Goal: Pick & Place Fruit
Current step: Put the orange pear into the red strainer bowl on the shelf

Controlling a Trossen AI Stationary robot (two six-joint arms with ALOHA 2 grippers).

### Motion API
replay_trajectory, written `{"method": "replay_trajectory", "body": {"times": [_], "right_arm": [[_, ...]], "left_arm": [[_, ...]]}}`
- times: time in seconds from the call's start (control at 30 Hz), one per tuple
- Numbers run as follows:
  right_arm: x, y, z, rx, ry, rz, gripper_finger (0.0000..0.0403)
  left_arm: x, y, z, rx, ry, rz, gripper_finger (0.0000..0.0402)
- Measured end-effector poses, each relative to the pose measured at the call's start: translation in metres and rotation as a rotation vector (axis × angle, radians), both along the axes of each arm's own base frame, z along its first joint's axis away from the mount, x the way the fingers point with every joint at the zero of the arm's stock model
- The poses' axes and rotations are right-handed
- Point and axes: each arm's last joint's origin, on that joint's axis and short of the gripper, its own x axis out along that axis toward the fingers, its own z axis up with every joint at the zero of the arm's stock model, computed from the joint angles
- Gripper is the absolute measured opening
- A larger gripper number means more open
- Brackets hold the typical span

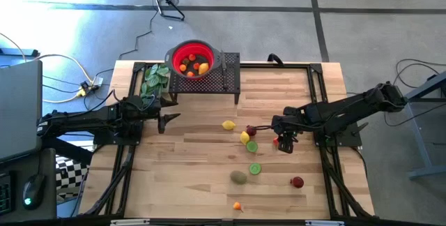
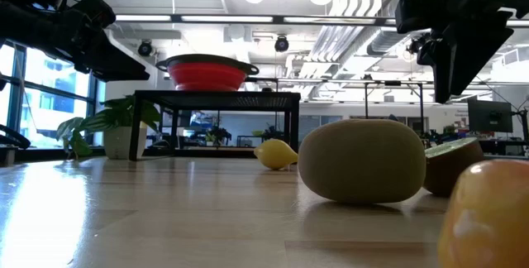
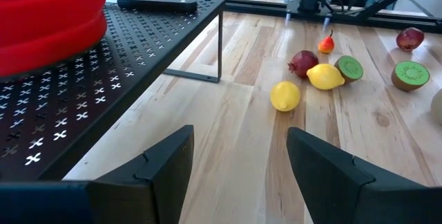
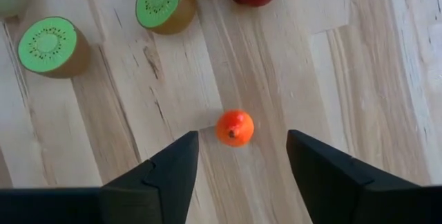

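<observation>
small orange fruit (image 4: pixel 235 128) on table, between right gripper (image 4: pixel 238 156) open jaws

Worktop stock, as I count it: two yellow lemons (image 1: pixel 228 124), two green kiwi halves (image 1: pixel 252 146), one whole brown kiwi (image 1: pixel 239 177), two dark red fruits (image 1: pixel 251 130) and two small orange pieces (image 1: pixel 237 206). One red bowl (image 1: pixel 173 51) holds several more orange and red pieces, too crowded for an exact count. Also listed: one black rack (image 1: pixel 226 79) and one leafy green bunch (image 1: pixel 155 79).
</observation>
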Motion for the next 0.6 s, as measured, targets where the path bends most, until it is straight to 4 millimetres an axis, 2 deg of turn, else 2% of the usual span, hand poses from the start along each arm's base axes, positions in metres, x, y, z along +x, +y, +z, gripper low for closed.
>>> {"method": "replay_trajectory", "body": {"times": [0.13, 0.4, 0.6], "right_arm": [[0.002, 0.000, -0.004, -0.003, -0.033, -0.007, 0.0211], [-0.006, -0.002, -0.034, 0.009, -0.005, -0.060, 0.0210], [-0.012, -0.001, -0.046, 0.044, 0.026, -0.049, 0.0210]], "left_arm": [[0.000, 0.000, 0.000, 0.000, 0.000, 0.000, 0.0228], [0.000, 0.000, 0.000, 0.000, 0.000, -0.001, 0.0228], [0.000, 0.000, 0.000, 0.000, 0.000, -0.001, 0.0228]]}}
